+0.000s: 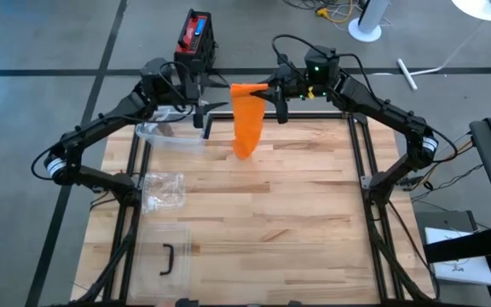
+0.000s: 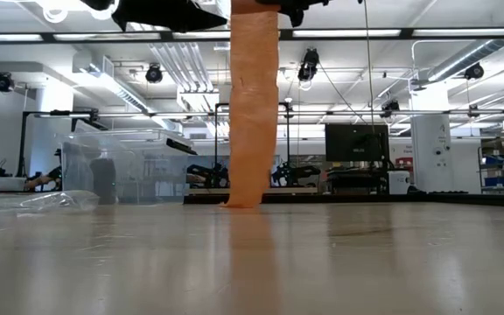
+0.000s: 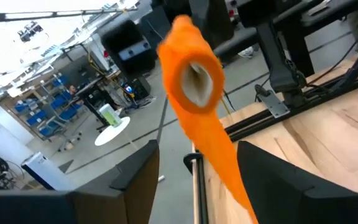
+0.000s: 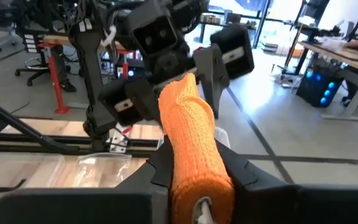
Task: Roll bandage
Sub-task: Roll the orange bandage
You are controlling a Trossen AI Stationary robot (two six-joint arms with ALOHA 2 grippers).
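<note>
Two end effectors met above the far edge of the bench [image 1: 314,213], with the orange bandage [image 1: 246,128] between them. We saw the right end effector [image 1: 273,92] closed on the rolled core of the bandage; in the right wrist view the roll [image 4: 194,168] sat clamped between its fingers [image 4: 247,171]. The left end effector [image 1: 201,109] stood just beside the roll with its jaws apart and nothing in them; the left wrist view showed the roll's open end [image 3: 194,81] ahead of its fingers [image 3: 138,171], not touching them. The loose tail hung down from the roll, and in the low view its lower end [image 2: 243,197] reached the bench surface.

We judged the bandage light, soft and stretchy, with a coarse weave that should resist slipping. The tail would fold and twist freely, so it offered no stiff purchase. We judged the firm core the better hold, with the tail pinched near the roll and kept taut during winding. A clear plastic container [image 1: 164,135] lay near the left arm.
</note>
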